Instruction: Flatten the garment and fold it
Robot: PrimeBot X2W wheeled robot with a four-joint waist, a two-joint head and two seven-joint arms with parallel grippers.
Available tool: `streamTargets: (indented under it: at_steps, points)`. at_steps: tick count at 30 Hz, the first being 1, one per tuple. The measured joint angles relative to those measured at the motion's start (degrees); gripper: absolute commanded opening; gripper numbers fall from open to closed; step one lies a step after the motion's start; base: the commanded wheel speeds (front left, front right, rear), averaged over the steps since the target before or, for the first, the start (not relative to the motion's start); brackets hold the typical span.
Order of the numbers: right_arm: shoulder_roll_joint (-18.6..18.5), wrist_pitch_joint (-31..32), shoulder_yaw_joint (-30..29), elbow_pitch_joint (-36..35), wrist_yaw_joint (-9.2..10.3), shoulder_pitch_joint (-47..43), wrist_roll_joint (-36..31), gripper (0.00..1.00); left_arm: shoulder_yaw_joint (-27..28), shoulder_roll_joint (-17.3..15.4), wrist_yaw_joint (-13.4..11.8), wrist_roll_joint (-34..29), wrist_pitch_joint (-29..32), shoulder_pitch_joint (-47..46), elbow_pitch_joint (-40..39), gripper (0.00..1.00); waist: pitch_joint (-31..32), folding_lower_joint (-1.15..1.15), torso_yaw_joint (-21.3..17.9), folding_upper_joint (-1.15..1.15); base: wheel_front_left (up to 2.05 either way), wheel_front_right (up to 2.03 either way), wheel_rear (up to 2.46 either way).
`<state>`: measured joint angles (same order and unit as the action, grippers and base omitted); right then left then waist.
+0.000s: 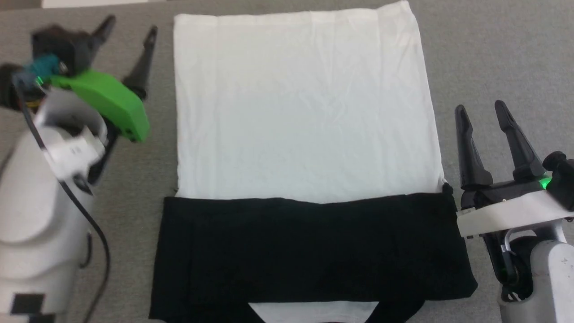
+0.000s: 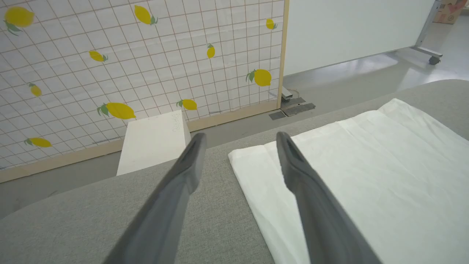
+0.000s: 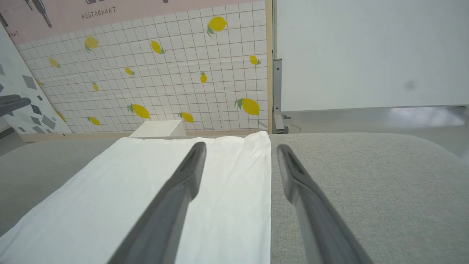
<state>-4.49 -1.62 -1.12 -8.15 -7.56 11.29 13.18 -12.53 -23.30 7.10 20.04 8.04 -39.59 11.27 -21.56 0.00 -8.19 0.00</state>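
The garment (image 1: 305, 116) lies flat on the grey table (image 1: 493, 54), its white body stretching away from me. Its black sleeves and shoulders (image 1: 309, 251) are folded across the near end as a wide black band. My left gripper (image 1: 130, 29) hovers open beside the garment's far left edge, holding nothing. To the right of the garment, level with the top of the black band, my right gripper (image 1: 480, 110) is open and empty. The left wrist view shows the white cloth (image 2: 366, 176) just right of the fingers; in the right wrist view the cloth (image 3: 128, 190) lies under and left of them.
Beyond the table's far edge stand a lemon-patterned grid panel (image 2: 146, 55), a white block (image 2: 154, 141) on the floor, and a white partition (image 3: 366, 55). Bare grey table surface runs along both sides of the garment.
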Motion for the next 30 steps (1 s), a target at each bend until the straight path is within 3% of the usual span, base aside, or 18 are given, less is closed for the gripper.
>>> streamTargets:
  at_steps: [5,8,14,24,30]
  points:
    - [0.6,-0.5,0.7,-0.6,0.0,0.0,1.1,1.0,-0.6,-5.0,0.2,4.8,13.0,-8.8,3.8,1.0,-3.9,0.0,-2.7,0.0,0.0,0.0,0.0]
    - [0.9,-1.0,1.3,-0.9,0.0,0.2,1.7,1.0,0.3,-6.4,-0.5,7.2,21.5,-13.0,5.8,1.0,-6.3,0.01,-4.5,0.0,0.0,0.0,0.0]
    - [1.2,-2.3,3.2,-0.6,0.0,1.1,4.0,1.0,1.2,-6.8,-6.0,7.9,33.2,-19.2,6.4,1.0,-10.9,0.01,-8.2,0.0,0.0,0.0,0.0]
    - [1.4,-5.2,5.7,1.0,0.0,3.2,7.0,1.0,0.6,-9.7,-15.0,4.4,46.2,-23.5,6.1,1.0,-17.3,0.01,-13.3,0.0,0.0,0.0,0.0]
    - [1.4,-6.8,6.9,2.5,0.0,4.2,7.9,1.0,1.1,-11.5,-18.4,3.4,50.8,-24.0,2.0,1.0,-19.8,0.01,-15.6,0.0,0.0,0.0,0.0]
